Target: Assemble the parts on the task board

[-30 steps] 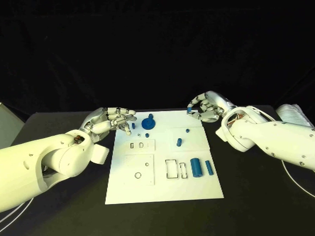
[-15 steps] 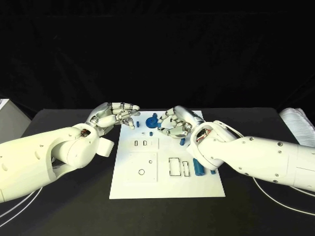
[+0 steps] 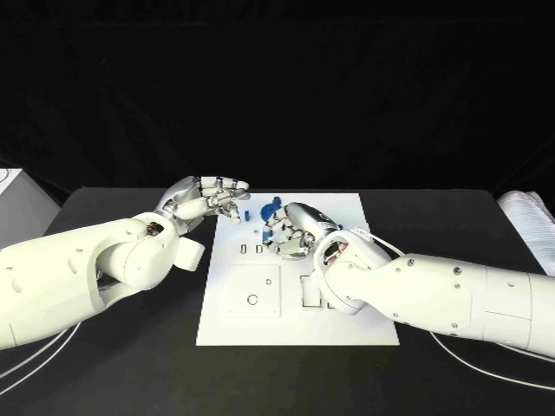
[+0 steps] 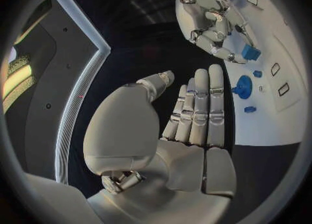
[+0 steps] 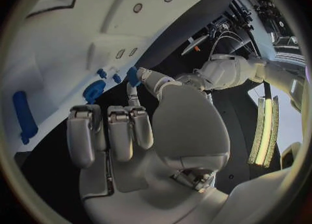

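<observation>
Progress looks early to me: most slots on the task board (image 3: 290, 325) read as unfilled. I see two small slots at the board's 10 o'clock, a round hole in the square panel at 8 o'clock, and a tall rectangular slot near centre, all showing as bare outlines. What sits behind my right arm I cannot tell.

Parts not seated, as far as I can judge: blue round knob (image 4: 242, 86) near the board's 12 o'clock edge, with two small blue pegs (image 4: 251, 109) close by. Blue cylinder (image 5: 23, 115) lies flat on the board in the right wrist view, well apart from that group.

Right robot hand (image 3: 293, 230) sits over the upper middle of the board, just at 5 o'clock from the knob. Its fingers are curled in. The left wrist view shows a small blue block (image 4: 251, 53) at its fingertips, and I judge it pinched there, so that hand is carrying a part. Which slot it goes to I cannot tell.

Left robot hand (image 3: 207, 198) hovers over the worktop (image 3: 115, 217) at the board's 10 o'clock corner, at 9 o'clock from the knob and near it, not touching. Fingers (image 4: 198, 104) lie straight and close together, thumb apart, nothing held.

Remaining, by my read: seat the block, then knob, pegs and cylinder.
</observation>
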{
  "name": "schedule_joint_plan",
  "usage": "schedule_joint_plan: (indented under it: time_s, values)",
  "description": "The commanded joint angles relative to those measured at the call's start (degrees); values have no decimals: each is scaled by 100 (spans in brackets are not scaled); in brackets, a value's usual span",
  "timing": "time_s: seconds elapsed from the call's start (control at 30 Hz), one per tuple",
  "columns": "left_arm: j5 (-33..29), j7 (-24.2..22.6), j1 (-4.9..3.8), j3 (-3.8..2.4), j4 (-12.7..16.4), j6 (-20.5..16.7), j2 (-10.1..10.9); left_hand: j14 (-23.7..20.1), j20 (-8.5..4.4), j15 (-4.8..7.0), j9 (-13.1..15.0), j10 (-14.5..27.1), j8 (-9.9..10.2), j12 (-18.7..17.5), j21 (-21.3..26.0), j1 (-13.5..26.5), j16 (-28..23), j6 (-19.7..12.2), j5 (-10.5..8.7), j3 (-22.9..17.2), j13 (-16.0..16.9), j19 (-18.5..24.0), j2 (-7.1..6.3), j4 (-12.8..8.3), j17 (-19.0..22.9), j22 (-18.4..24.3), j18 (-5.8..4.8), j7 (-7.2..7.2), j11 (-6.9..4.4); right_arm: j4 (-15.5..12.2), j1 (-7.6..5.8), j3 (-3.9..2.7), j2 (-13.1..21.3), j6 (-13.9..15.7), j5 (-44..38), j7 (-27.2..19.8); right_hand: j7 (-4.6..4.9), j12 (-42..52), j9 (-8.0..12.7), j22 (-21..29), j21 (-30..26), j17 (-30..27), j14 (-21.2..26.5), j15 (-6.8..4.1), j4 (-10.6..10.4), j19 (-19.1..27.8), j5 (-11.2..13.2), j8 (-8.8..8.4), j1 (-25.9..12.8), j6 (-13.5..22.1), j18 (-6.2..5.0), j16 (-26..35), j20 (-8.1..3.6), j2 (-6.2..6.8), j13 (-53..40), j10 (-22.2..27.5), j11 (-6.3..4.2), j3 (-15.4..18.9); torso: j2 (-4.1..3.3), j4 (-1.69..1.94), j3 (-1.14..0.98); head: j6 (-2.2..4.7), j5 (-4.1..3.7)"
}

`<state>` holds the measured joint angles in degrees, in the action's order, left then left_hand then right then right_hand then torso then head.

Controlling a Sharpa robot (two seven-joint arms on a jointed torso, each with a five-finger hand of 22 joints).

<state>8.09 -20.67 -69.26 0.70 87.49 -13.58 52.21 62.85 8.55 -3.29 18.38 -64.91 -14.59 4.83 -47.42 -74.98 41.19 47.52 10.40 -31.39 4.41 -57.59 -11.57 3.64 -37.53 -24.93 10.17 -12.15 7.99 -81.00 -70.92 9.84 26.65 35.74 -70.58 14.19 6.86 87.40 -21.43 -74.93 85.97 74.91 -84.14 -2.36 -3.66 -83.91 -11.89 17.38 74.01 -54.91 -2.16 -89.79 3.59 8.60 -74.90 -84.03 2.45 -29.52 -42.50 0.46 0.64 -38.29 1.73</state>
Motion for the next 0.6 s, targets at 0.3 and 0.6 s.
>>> schedule_joint_plan:
  time_s: [0.3,0.6]
  values:
    - [-24,-79,-2,-1,-1,72,-11,-3,1,-12,4,34,16,17,-20,3,-22,-25,-37,11,5,29,32,-23,-1,6,37,-2,-1,142,134,7,-185,5,-576,195,8,-7,-84,-1091,-34,1491,-582,38,-2,-425,-33,22,-39,33,90,-12,8,10,-1216,-270,-12,-37,-14,12,-9,-45,32]
    - [-24,-74,-2,0,0,78,-17,-3,1,-12,4,34,16,17,-20,3,-22,-25,-37,11,5,29,32,-23,-1,6,37,-2,-1,269,187,17,-244,-70,-581,188,13,-9,-85,-1084,-41,1490,-582,43,-1,-422,-33,26,-49,39,88,-12,13,22,-1213,-267,-7,-34,-14,-2,-19,-77,79]
